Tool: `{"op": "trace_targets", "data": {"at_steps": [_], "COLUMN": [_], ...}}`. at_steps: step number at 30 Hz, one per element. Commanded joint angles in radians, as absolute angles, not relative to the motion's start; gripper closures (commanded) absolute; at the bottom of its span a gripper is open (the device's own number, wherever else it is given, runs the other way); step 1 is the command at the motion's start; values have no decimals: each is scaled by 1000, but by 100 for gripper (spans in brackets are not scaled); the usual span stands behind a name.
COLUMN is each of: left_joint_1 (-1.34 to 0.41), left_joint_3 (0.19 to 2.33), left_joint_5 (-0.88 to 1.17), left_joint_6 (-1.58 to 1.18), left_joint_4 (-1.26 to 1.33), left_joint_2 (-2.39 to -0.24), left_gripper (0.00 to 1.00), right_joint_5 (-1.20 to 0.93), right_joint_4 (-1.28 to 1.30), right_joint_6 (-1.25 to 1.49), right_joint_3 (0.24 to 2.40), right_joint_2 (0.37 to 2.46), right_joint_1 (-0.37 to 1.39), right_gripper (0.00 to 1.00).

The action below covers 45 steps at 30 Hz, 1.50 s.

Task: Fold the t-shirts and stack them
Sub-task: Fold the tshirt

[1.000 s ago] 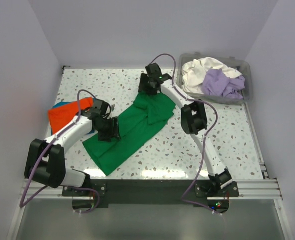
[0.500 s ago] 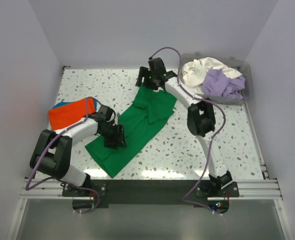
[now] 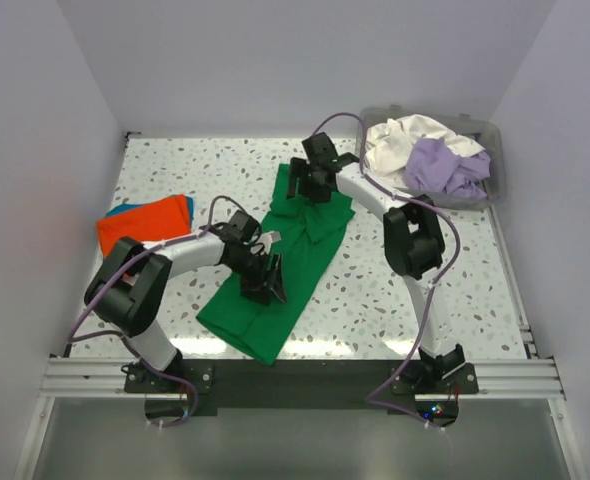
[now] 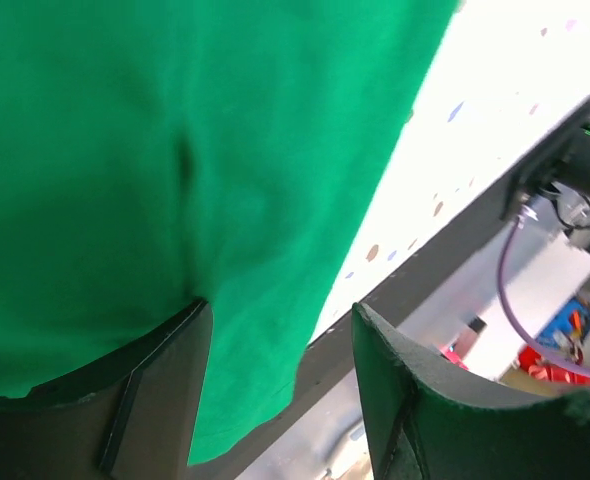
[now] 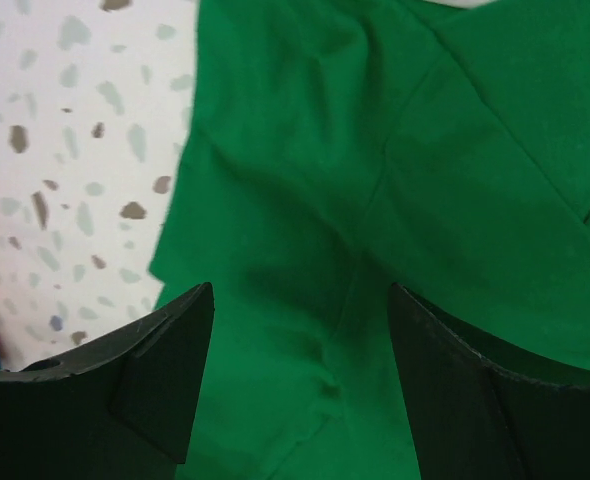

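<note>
At the far left of the table (image 3: pixel 195 165) lies an orange t-shirt (image 3: pixel 147 224), folded into a neat rectangle, with a sliver of a blue t-shirt (image 3: pixel 122 210) showing under its far edge. Those two look folded and stacked, so that part of the job seems done. Next to the right, the left tool (image 3: pixel 264 279) sits low over the near half of the green t-shirt (image 3: pixel 310 250). In its wrist view the fingers stand apart with flat green cloth under and between them. One finger's tip seems to meet the fabric, but nothing is pinched. The green t-shirt itself stretches as a long band from near the table's front edge diagonally up toward the middle of the far side. It looks narrowed lengthwise, with a sleeve or a fold lying over its upper part, so I judge it to be midway through folding: sides brought in, not yet doubled end to end. At its far end the right tool (image 3: pixel 310 181) hangs over the cloth, fingers likewise spread and holding nothing, with seams and a crease below them. Farthest right, in the back corner, a clear bin (image 3: pixel 497 180) holds a crumpled white t-shirt (image 3: pixel 400 140) and a lavender t-shirt (image 3: pixel 440 165), both unfolded. What remains, as I read it, is finishing the green one, adding it to the stack, then folding the two in the bin.
</note>
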<state>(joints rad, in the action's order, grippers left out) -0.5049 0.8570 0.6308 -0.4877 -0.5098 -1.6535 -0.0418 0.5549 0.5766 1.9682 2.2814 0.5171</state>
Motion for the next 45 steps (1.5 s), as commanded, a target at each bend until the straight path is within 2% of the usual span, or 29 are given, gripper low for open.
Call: {"op": "trace_targets", "data": {"at_steps": [1, 9, 18, 20, 25, 30, 36, 39, 45], "left_joint_1": [-534, -587, -609, -614, -632, -632, -630, -632, -632], "left_joint_3": [922, 1009, 1046, 1069, 1118, 1154, 1068, 1007, 931], "left_joint_5": [735, 713, 726, 732, 739, 652, 528, 483, 528], "left_joint_6": [-492, -509, -554, -577, -624, -580, -442, -402, -408], "left_joint_4": [-459, -453, -368, -322, -252, -307, -440, -476, -449], "left_joint_2": [-1686, -1775, -1859, -1882, -1905, -1827, -1692, -1660, -1684], "left_gripper": [37, 37, 37, 37, 37, 37, 36, 36, 36], "right_joint_5": [30, 123, 160, 144, 76, 2, -136, -138, -130], "right_joint_4": [594, 633, 707, 687, 618, 537, 557, 557, 571], "right_joint_6": [549, 538, 542, 538, 549, 471, 410, 400, 410], "right_joint_3": [1974, 2088, 2472, 2496, 2458, 2395, 2393, 2306, 2137], "right_joint_2": [2327, 2494, 2749, 2767, 2740, 2655, 2544, 2459, 2393], "right_joint_1": [523, 523, 520, 519, 496, 489, 489, 489, 488], "right_gripper": [27, 27, 27, 27, 27, 25, 25, 25, 44]}}
